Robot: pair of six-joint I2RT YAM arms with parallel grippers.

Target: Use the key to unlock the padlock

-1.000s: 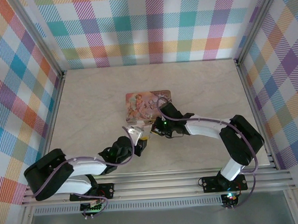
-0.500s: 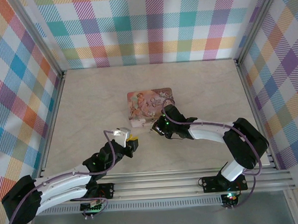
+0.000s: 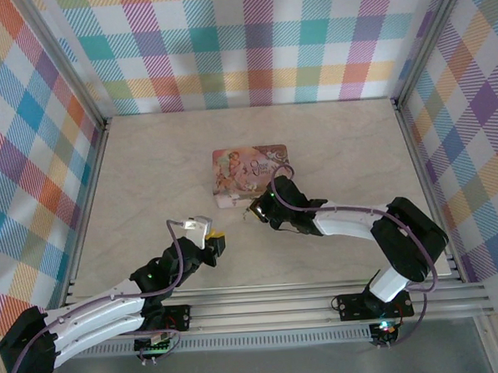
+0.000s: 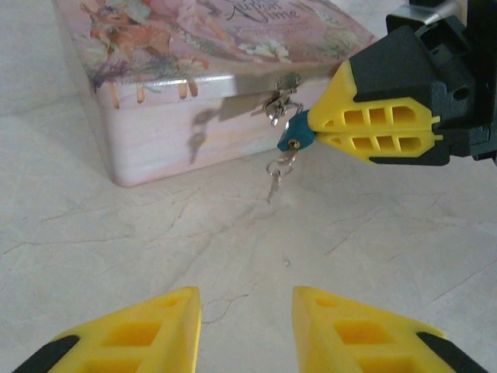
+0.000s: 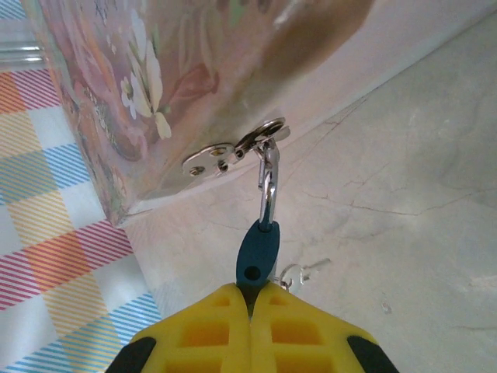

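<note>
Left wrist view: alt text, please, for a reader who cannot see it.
The right pincer is clamped on a tiny teal padlock hanging from the clasp of a pink illustrated tin, with a small key dangling beneath. In the foreground the left pincer is open above the pale table.

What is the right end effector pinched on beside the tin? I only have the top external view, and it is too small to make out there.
Observer: In the right wrist view, the right end effector is shut on the body of the teal padlock.
Operator: Is the padlock loose or attached?
Observer: Attached. Its shackle is hooked through the hasp on the side of the tin.
Operator: And the key?
Observer: In the left wrist view, a small silver key dangles just below the padlock. I cannot tell whether it is in the keyhole.
</note>
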